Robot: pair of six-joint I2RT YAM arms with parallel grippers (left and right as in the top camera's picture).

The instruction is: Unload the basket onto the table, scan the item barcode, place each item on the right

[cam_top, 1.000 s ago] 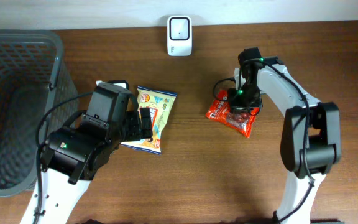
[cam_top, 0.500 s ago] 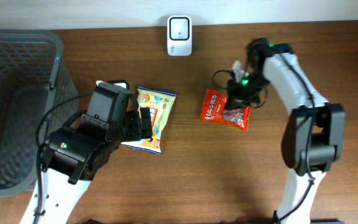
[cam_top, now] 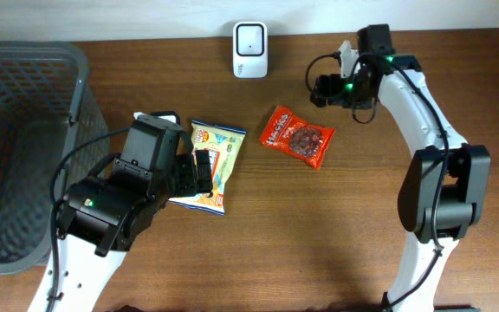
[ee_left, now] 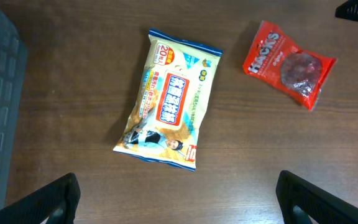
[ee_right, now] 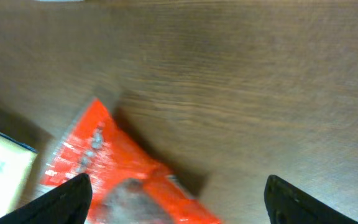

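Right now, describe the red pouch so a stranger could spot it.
Start at the white scanner at the far edge of the wooden table. The red pouch lies flat just below and right of it. Its only neighbour, the packet to its left, is larger and yellow-blue.

This looks like a mock shop checkout set up in a robotics lab rather than a real store. A dark grey plastic mesh shopping basket (cam_top: 74,62) stands at the left end of the brown wood-grain tabletop (cam_top: 275,247). A small white box-shaped barcode scanner (cam_top: 249,50) stands at the rear edge by a plain white wall (cam_top: 145,17), and two retail packs lie loose: a red plastic sweet bag (cam_top: 298,137) and a yellow-and-blue printed packet (cam_top: 224,143). The lab side shows in two cabled white-and-black robot arms at the near edge, the left arm (cam_top: 102,208) and the right arm (cam_top: 414,95).
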